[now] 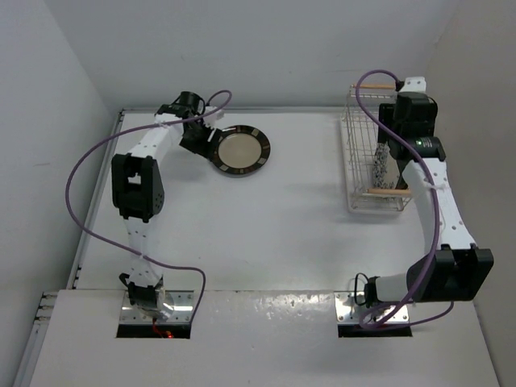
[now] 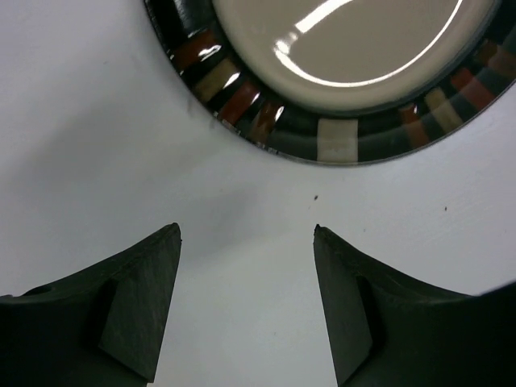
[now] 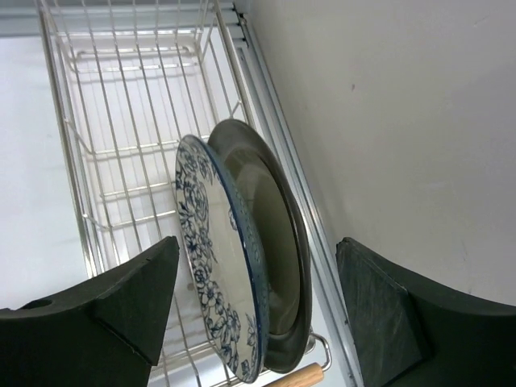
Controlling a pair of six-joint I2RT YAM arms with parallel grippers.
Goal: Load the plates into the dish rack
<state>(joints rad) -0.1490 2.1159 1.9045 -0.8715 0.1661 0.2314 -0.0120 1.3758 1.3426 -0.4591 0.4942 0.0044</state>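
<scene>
The banded plate [image 2: 347, 48] is coloured cream, its dark rim marked with pale and red-brown rectangles. A blue flower pattern on white is borne by the floral plate [image 3: 211, 266] (blue-edged too). The dish rack [image 3: 68, 121] is white wire.

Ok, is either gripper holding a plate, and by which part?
Neither holds anything. The left gripper is open beside the striped-rim plate; the right gripper is open above two plates standing in the dish rack.

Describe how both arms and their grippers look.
Left arm and right arm: white links, black joint housings, a purple cable looping along each. Left gripper and right gripper have dark, wedge-shaped fingers.
</scene>
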